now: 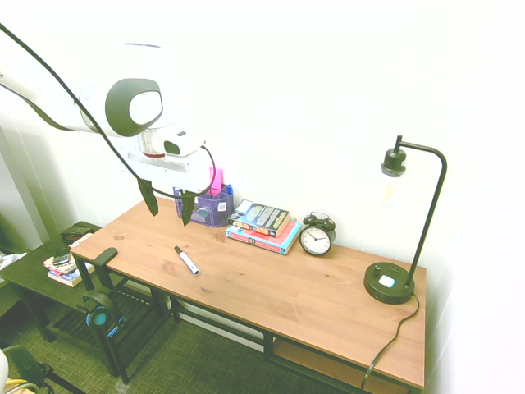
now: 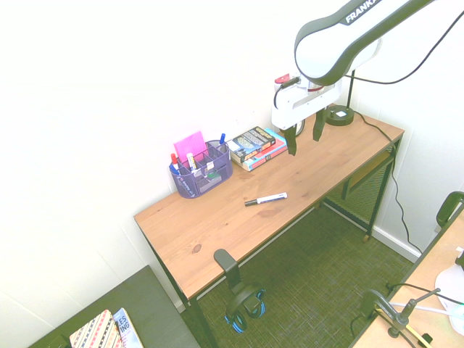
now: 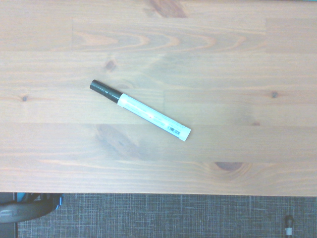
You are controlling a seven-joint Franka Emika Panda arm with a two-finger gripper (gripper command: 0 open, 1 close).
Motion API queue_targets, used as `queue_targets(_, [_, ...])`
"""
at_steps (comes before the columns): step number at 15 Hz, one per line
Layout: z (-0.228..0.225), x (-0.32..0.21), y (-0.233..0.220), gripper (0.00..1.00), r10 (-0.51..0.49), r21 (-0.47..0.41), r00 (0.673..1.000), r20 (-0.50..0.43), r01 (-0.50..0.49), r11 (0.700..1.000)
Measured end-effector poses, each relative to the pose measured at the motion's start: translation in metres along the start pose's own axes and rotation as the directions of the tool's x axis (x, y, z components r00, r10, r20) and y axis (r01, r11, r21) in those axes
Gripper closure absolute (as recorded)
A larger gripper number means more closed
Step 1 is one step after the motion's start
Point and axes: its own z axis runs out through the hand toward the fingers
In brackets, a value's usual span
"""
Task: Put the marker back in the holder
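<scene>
The white-barrelled marker (image 1: 187,260) with a black cap lies flat on the wooden desk (image 1: 271,287) near its front edge; it also shows as the marker (image 2: 265,199) and, close up, the marker (image 3: 140,110). The purple mesh holder (image 1: 207,203) with a pink item sticking up stands at the desk's back; in the other exterior view the holder (image 2: 202,170) carries several pens. My gripper (image 1: 168,203) hangs open high above the desk, well above the marker, with nothing between its fingers. From the other side the gripper (image 2: 304,135) is also open.
A stack of books (image 1: 264,226) lies beside the holder, then a black alarm clock (image 1: 317,235) and a black desk lamp (image 1: 394,279) at the far end. Headphones (image 2: 243,308) hang on a hook at the desk's front edge. A low dark side table (image 1: 49,267) holds books.
</scene>
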Motion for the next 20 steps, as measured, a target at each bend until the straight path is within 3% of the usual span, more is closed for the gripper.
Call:
queue_targets(4, [-0.005,-0.008,-0.008,0.00,-0.028,0.009,1.000,-0.003,0.028,1.000])
queue_targets(9, [-0.037,-0.013,-0.058,0.00,-0.106,0.001,0.994,-0.036,0.106,0.994])
queue_targets(16, [0.036,0.032,-0.123,0.00,-0.176,-0.081,0.981,0.083,0.183,0.980])
queue_targets(20, [0.072,0.054,-0.114,0.00,-0.213,-0.145,0.974,0.076,0.222,0.964])
